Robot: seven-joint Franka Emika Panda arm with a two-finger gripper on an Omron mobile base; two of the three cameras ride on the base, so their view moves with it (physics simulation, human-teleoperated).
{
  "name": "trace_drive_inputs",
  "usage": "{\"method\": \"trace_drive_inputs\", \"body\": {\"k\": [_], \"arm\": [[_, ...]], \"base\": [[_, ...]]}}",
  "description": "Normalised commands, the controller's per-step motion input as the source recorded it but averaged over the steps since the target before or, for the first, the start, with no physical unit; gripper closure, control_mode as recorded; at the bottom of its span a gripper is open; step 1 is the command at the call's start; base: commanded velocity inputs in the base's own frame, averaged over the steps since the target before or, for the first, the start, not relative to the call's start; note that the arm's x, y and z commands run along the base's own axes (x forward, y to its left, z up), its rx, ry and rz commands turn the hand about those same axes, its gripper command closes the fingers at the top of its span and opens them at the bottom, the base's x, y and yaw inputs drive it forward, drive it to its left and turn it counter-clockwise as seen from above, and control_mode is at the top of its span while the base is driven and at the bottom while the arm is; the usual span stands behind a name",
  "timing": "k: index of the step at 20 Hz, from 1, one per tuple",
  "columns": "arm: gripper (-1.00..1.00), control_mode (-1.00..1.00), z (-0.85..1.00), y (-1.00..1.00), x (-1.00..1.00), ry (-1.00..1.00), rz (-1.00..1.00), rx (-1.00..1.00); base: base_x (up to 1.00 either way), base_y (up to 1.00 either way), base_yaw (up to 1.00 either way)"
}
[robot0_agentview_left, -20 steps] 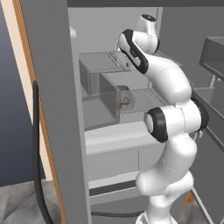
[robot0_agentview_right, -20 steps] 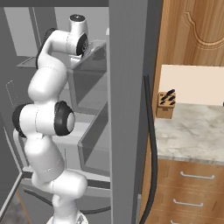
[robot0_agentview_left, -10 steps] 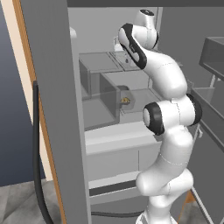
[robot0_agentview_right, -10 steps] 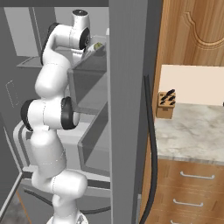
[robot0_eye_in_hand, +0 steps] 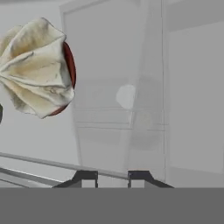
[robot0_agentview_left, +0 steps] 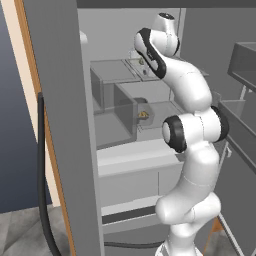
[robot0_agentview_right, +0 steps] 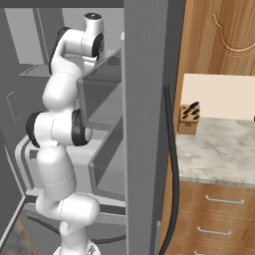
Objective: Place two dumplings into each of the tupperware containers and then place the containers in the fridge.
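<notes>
Two containers [robot0_agentview_left: 122,107] on fridge [robot0_agentview_left: 60,125] shelf; arm reaches high inside; pincer [robot0_eye_in_hand: 113,176] tips slightly parted, gripping nothing.

Two translucent grey containers [robot0_agentview_left: 117,107] side by side on fridge [robot0_agentview_left: 60,125] shelf; pleated beige dumpling [robot0_eye_in_hand: 37,68] inside.

A rendered home kitchen: an open steel fridge [robot0_agentview_left: 60,125] with pale shelves [robot0_agentview_left: 135,150], a marble surface [robot0_agentview_right: 219,149] carrying a knife block [robot0_agentview_right: 189,118], wooden drawers [robot0_agentview_right: 214,219] beneath, and a wood cabinet door [robot0_agentview_right: 224,35] above.
</notes>
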Motion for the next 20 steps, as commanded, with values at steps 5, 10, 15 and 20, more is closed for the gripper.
{"method": "trace_drive_inputs", "body": {"k": [5,10,15,20], "arm": [[-1.00,-1.00,-0.02,-0.01,-0.19,-0.29,0.00,0.00],[-1.00,-1.00,0.09,0.00,-0.65,-0.45,0.00,0.01],[-1.00,-1.00,0.07,0.00,-0.90,-0.29,-0.01,0.01],[-1.00,-1.00,0.00,0.00,-1.00,-0.13,-0.04,0.05]], "base": [[0.00,0.00,0.00],[0.00,0.00,0.00],[0.00,0.00,0.00],[0.00,0.00,0.00]]}}
